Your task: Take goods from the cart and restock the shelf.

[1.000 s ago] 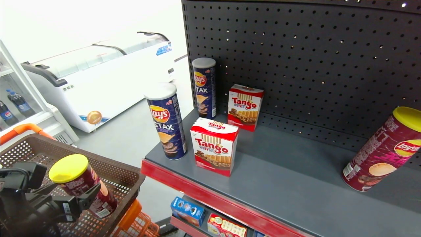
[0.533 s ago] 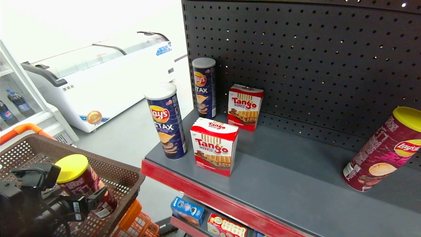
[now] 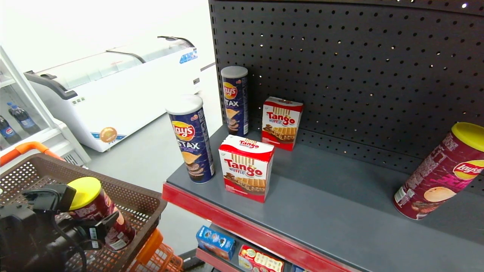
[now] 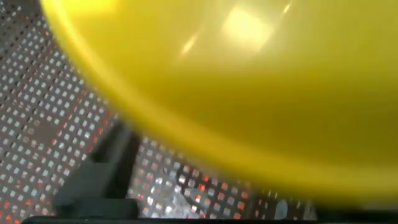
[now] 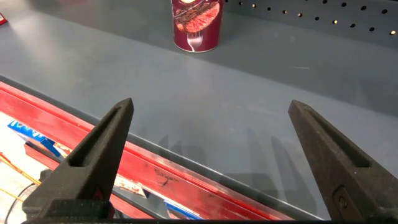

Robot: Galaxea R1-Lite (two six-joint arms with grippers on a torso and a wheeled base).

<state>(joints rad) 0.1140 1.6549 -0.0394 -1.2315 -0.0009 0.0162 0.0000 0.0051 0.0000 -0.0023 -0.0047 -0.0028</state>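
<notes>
Background, left of frame: white chest freezer (image 3: 113, 94), curved glass lid, standing on grey floor (image 3: 151, 151). Glass-door cooler (image 3: 11, 98) at far left; dark bottles (image 3: 23, 119) with blue labels upright inside.

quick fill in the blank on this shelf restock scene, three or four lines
1. The can at the left gripper has a ___ lid.
2. The shelf holds ___ blue cans.
3. The right gripper is ___.
4. The red and white boxes on the shelf number ___.
Missing words: yellow; two; open; two.
</notes>
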